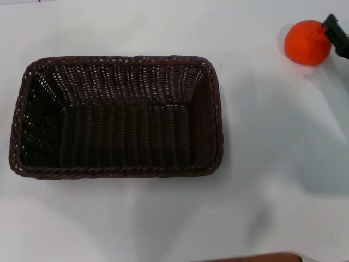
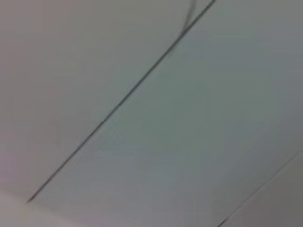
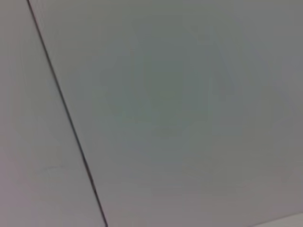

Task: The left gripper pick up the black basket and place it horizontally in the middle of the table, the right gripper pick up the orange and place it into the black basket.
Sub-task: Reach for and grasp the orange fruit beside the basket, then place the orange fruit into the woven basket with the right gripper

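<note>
Basket [image 1: 115, 117] sits flat on the desk [image 1: 262, 180], long side across, open face up and nothing inside. Orange [image 1: 307, 42] rests on the desk well apart from it, touching a black piece of the right hand [image 1: 337, 34] that pokes in at the frame edge. Cannot tell whether that hand is open or closed; only one dark part shows. Left hand is out of view, and both wrist cameras show only a pale surface with a thin dark line.

Step in hand, as judged: grasping the orange. Advice: centre the fruit between the fingers before closing, squeeze gently since a round fruit rolls, lift clear above the braided rim, then release low over the basket's middle.
</note>
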{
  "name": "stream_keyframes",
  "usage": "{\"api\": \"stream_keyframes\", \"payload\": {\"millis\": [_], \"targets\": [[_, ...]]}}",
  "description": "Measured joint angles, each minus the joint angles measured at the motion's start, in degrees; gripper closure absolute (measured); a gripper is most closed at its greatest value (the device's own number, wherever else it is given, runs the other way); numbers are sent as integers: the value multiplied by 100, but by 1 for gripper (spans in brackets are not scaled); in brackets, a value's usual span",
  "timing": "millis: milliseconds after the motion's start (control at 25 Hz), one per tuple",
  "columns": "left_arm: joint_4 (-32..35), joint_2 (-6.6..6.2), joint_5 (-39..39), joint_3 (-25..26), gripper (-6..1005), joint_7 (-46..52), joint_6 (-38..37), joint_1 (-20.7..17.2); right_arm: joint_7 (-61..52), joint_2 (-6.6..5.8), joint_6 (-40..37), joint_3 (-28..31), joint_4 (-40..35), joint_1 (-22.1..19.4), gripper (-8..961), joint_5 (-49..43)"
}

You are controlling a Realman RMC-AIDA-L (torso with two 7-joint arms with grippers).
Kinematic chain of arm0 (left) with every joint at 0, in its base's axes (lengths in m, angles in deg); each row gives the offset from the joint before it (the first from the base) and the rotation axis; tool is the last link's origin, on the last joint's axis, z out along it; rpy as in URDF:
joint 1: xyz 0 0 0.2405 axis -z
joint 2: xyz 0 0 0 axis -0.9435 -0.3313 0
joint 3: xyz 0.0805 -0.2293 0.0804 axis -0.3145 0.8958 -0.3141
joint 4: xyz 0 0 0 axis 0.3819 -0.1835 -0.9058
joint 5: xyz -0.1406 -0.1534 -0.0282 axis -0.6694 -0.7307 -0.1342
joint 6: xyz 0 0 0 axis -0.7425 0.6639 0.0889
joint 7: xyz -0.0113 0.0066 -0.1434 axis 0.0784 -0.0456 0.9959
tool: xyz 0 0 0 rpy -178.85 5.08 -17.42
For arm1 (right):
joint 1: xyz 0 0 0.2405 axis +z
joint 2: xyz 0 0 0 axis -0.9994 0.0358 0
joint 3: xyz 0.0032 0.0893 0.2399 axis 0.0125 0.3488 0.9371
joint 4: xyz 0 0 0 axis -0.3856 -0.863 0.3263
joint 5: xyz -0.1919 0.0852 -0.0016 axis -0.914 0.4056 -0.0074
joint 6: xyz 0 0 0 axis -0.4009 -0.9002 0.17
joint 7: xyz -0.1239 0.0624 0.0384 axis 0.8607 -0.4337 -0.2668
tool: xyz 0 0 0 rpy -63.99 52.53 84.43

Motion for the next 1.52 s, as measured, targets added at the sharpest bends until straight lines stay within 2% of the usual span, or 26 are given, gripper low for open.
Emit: {"api": "stream_keyframes", "payload": {"millis": [120,320,520,720,1160,1240,1360,1520], "targets": [[598,-6,-487,-12,127,-575,51,32,-18,10,-375,-124,56,119,146,0],[1171,-13,-903,-5,127,-1136,197,61,-11,17,-824,-332,73,308,149,0],[1423,-26,-1009,-33,126,-1367,273,78,-15,30,-1335,-424,206,408,153,-4],[1602,-25,-1018,-32,126,-1393,346,78,-22,33,-1327,-442,221,361,156,-1],[2016,-42,-1024,-30,134,-1743,461,149,-69,41,-1093,-434,226,282,576,20],[2107,-42,-1029,-14,135,-1765,479,158,-133,45,-921,-421,241,234,614,24],[2168,-39,-1035,-11,136,-1805,487,162,-257,37,-423,-491,284,134,670,8],[2306,-29,-1146,-6,137,-2072,553,166,-306,1,1133,-887,357,-71,742,-146]]}}
